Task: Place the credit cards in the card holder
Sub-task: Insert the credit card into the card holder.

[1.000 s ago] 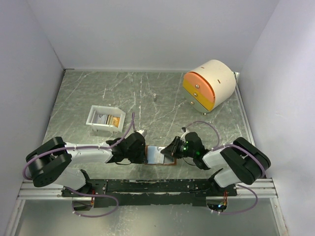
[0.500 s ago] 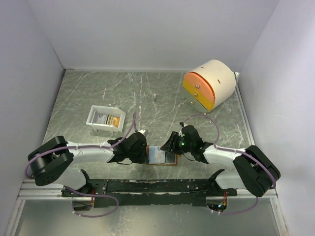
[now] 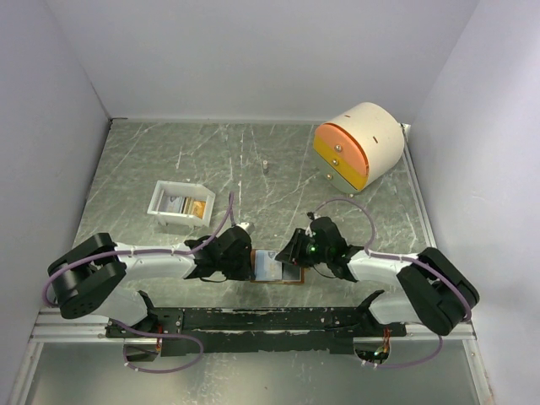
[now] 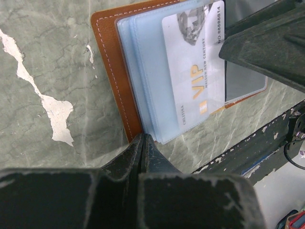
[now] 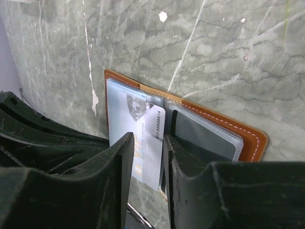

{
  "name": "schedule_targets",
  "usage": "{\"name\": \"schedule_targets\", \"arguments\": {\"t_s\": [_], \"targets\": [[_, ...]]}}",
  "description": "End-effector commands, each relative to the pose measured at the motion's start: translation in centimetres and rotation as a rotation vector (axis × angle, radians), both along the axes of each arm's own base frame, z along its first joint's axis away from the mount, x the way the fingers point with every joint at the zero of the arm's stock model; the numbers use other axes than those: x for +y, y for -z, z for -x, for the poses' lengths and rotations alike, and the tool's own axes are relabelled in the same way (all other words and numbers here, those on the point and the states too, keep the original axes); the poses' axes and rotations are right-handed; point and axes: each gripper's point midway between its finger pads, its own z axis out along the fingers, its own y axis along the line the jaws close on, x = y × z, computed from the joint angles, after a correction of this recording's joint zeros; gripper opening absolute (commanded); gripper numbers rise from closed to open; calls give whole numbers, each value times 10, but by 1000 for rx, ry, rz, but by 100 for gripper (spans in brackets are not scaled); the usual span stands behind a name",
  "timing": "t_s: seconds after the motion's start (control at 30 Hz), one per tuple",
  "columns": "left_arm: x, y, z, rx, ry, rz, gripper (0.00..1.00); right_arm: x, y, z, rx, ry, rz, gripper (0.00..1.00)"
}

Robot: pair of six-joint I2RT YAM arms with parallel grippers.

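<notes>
Open card holder (image 3: 272,268) at 6 o'clock on the worktop (image 3: 253,169), with a silver-grey credit card (image 4: 190,67) partly tucked into a pale blue pocket. At its 9 o'clock, left pincer (image 4: 143,139) pressed together, tips at the leather edge. At its 3 o'clock, right pincer (image 5: 147,138) slightly spread over the card's end.

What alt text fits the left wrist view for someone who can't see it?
An open brown card holder lies on a green marbled table, a pale VIP card across its blue-grey pockets. The left gripper, jaws shut, sits at the holder's near edge; the right gripper looms over the card's far end.
</notes>
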Motion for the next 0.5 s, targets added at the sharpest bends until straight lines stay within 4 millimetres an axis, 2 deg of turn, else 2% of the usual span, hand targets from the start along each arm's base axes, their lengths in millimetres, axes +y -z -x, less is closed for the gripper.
{"name": "schedule_targets", "arguments": {"t_s": [0.0, 0.2, 0.47], "targets": [[14, 20, 8, 26, 14, -95, 7, 7, 2, 6, 22, -16, -38, 30], [15, 20, 8, 24, 10, -92, 7, 18, -4, 10, 24, -14, -94, 23], [14, 20, 8, 23, 4, -87, 7, 27, 3, 19, 71, 6, -90, 19]]}}
